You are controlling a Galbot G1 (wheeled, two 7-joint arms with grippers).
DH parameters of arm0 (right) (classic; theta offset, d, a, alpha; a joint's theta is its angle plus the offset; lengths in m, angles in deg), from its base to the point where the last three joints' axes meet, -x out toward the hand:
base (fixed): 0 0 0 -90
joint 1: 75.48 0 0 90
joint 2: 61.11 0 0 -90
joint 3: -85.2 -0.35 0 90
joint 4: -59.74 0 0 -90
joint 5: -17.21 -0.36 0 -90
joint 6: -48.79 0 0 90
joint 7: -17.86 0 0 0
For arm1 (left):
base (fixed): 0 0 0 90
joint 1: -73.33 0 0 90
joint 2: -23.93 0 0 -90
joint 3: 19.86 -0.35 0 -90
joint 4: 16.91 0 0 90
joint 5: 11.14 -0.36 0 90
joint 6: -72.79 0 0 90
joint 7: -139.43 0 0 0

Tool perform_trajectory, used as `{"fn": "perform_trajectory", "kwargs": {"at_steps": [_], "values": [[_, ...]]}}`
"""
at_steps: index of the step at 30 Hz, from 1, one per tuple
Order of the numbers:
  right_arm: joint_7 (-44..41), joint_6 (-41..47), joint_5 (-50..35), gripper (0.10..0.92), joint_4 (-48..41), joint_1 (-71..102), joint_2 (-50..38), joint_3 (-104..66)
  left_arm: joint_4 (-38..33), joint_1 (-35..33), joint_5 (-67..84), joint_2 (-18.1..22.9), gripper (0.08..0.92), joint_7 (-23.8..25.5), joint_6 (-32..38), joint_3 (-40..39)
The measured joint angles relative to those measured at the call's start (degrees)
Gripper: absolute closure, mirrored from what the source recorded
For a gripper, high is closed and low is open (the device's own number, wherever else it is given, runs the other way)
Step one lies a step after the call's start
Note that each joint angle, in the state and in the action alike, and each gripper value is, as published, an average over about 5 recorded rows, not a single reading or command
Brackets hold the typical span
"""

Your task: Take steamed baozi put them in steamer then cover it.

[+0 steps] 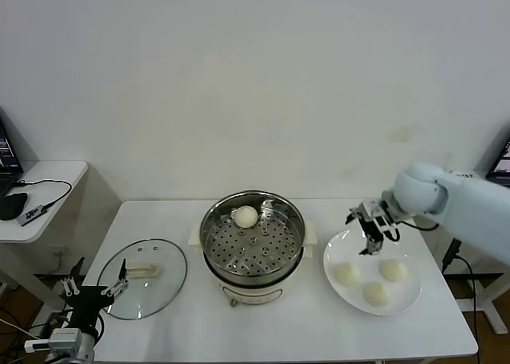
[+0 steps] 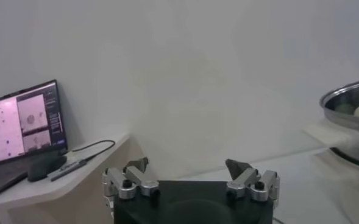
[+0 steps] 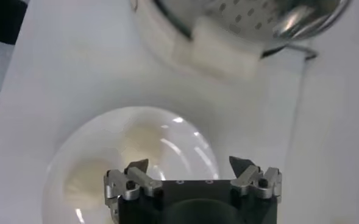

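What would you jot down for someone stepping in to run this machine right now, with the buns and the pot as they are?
Right gripper: open, empty, over the near-steamer edge of the white plate.
Left gripper: open, empty, parked above the table's left front corner, beside the glass lid.
Steamer: uncovered in the table's middle, one baozi inside.
Three baozi on the plate.
Done: one bun moved.
Left: move the other three, then set the lid, lying flat on the table left of the steamer, on top.
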Motion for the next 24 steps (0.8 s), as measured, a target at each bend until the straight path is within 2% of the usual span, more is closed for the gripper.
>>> {"fn": "perform_trajectory", "kwargs": {"at_steps": [24], "values": [[1.08,1.55,7.33,0.203,-6.57,16.91,5.01,-8.88,-0.58,-0.92,-0.04,0.74,0.177,-0.09,-0.27,0.59]]}}
